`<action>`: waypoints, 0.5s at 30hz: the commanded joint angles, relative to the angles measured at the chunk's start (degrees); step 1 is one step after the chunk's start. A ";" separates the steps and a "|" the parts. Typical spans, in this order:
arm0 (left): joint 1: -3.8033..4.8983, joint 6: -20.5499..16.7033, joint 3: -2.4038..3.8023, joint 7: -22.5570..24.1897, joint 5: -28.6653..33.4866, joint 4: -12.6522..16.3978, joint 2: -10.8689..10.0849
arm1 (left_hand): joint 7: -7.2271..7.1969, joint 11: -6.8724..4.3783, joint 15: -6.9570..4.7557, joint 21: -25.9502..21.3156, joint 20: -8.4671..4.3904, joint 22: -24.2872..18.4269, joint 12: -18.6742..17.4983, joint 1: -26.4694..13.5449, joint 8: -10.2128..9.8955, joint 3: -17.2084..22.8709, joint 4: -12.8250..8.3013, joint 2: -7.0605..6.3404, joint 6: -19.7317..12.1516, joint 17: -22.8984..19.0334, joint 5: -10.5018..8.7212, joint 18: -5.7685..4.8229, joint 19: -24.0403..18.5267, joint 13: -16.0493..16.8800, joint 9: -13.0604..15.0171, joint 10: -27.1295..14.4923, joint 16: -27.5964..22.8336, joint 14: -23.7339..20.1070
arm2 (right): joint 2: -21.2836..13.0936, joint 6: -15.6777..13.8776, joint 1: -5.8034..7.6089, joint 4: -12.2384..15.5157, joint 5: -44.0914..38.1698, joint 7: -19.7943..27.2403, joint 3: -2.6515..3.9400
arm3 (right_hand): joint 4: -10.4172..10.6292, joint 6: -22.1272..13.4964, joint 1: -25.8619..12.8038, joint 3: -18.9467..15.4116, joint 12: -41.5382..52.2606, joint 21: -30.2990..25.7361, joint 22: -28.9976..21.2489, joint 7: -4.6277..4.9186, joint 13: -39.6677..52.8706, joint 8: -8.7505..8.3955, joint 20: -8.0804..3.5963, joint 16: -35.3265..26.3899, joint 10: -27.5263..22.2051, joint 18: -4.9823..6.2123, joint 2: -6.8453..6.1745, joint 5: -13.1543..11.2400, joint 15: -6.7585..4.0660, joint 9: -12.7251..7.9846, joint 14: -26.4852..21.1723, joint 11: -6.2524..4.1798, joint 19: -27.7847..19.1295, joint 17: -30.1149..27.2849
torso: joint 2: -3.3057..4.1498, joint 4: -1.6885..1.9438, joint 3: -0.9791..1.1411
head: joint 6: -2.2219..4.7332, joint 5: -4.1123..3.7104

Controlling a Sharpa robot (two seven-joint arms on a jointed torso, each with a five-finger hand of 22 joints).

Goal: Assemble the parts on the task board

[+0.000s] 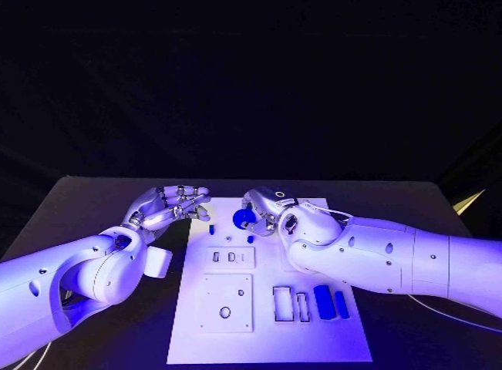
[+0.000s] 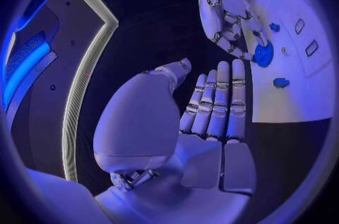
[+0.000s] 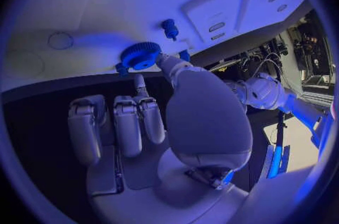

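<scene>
A black table (image 1: 106, 208) stands before a dark backdrop, and a white task board (image 1: 267, 339) lies lengthwise at its middle.

Right hand (image 1: 264, 213): positioned over the far end of the board. A blue gear (image 1: 243, 218) is pinched between the thumb and a finger; the right wrist view confirms the toothed wheel (image 3: 141, 55) at the fingertips, close above the board surface. Whether the gear touches the board cannot be told.

Left hand (image 1: 170, 206): positioned just off the board's far left corner, above the table. The left wrist view shows its fingers (image 2: 219, 101) straight and lying side by side, thumb apart, with nothing held.

Other parts: a small blue peg (image 3: 169, 28) stands on the board near the gear. Two blue blocks (image 1: 324, 301) sit at the board's near right, beside rectangular slots (image 1: 282, 303). Two raised white panels (image 1: 228, 259) with cut-outs occupy the board's left half.
</scene>
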 commanded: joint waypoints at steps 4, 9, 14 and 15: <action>0.07 0.94 0.05 0.23 0.12 0.10 0.07 | 1.75 0.08 0.00 0.20 -0.09 0.06 -0.02 -0.65 -0.08 -0.11 -0.17 -0.03 -0.43 -0.09 -0.15 0.46 -0.49 0.07 0.09 -0.32 0.20 -0.26 | -0.42 1.78 -0.03 0.26 1.38 0.92 -0.02 | 0.25 0.60 -1.06 -0.68 -0.19 0.26 15.07 -0.14 13.46 -0.24 0.45 0.23 4.35 -0.40 0.34 0.45 0.32 0.25 6.08 0.30 6.00 15.10 | 0.03 0.01 0.02 | -0.09 -0.03; 0.07 0.92 0.05 0.24 0.12 0.09 0.06 | 1.75 0.08 0.00 0.20 -0.09 0.06 -0.02 -0.65 -0.08 -0.11 -0.17 -0.03 -0.43 -0.09 -0.15 0.46 -0.49 0.07 0.09 -0.32 0.20 -0.26 | -1.25 1.12 -0.03 0.83 2.11 1.03 -0.02 | 0.54 1.22 -1.48 -0.83 -0.07 0.26 15.07 -0.27 13.60 -0.18 0.40 0.23 4.49 -0.40 0.70 0.87 0.24 0.41 6.08 0.19 6.00 15.10 | 0.02 -0.05 0.09 | -0.04 0.09; 0.07 0.95 0.05 0.26 0.12 0.02 0.03 | 1.75 0.08 0.00 0.20 -0.09 0.06 -0.02 -0.65 -0.08 -0.11 -0.17 -0.03 -0.43 -0.09 -0.15 0.46 -0.49 0.07 0.09 -0.32 0.20 -0.26 | -3.70 -1.91 0.03 3.08 2.91 1.51 0.02 | 0.78 1.38 -1.85 -0.97 -0.07 0.26 15.07 -0.31 13.60 -0.26 0.35 0.23 4.49 -0.40 0.85 1.00 0.19 0.46 6.08 0.14 6.00 15.10 | -0.04 -0.06 0.12 | 0.08 0.11; 0.07 0.93 0.05 0.26 0.12 -0.01 -0.01 | 1.75 0.08 0.00 0.20 -0.09 0.06 -0.02 -0.65 -0.08 -0.11 -0.17 -0.03 -0.43 -0.09 -0.15 0.46 -0.49 0.07 0.09 -0.32 0.20 -0.26 | -4.55 -2.55 0.09 3.89 3.21 1.67 0.06 | 0.83 1.35 -1.95 -1.03 -0.02 0.26 15.07 -0.31 13.67 -0.32 0.34 0.23 4.56 -0.40 0.84 0.97 0.18 0.46 6.08 0.13 6.00 15.10 | -0.08 -0.14 0.14 | 0.13 0.13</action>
